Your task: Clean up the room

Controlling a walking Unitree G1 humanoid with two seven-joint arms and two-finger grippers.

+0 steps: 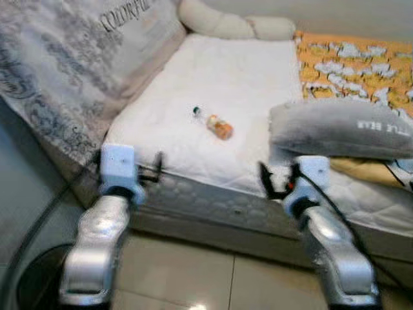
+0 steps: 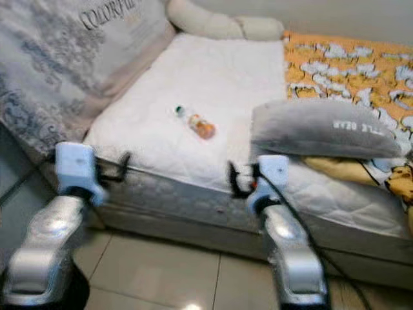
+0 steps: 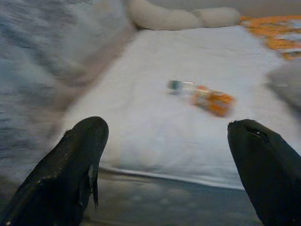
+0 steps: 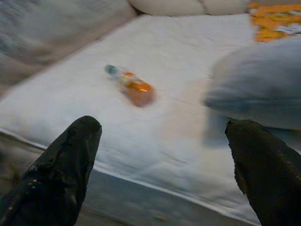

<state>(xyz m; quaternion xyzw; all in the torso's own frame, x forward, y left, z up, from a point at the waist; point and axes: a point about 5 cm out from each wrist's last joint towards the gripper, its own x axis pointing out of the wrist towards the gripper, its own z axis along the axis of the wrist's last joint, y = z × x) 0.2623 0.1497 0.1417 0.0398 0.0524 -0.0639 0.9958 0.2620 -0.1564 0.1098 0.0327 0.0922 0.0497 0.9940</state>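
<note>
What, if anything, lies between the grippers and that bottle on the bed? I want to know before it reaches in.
Nothing visible does. The bottle lies alone on the white mattress, with bare sheet between it and both the left gripper and right gripper. The grey pillow sits off to the right, apart from it.

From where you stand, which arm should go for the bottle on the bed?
Either could, but the left looks slightly better: the bottle lies left of the gray pillow, which crowds the right gripper. The left gripper is open with bare white sheet ahead.
</note>
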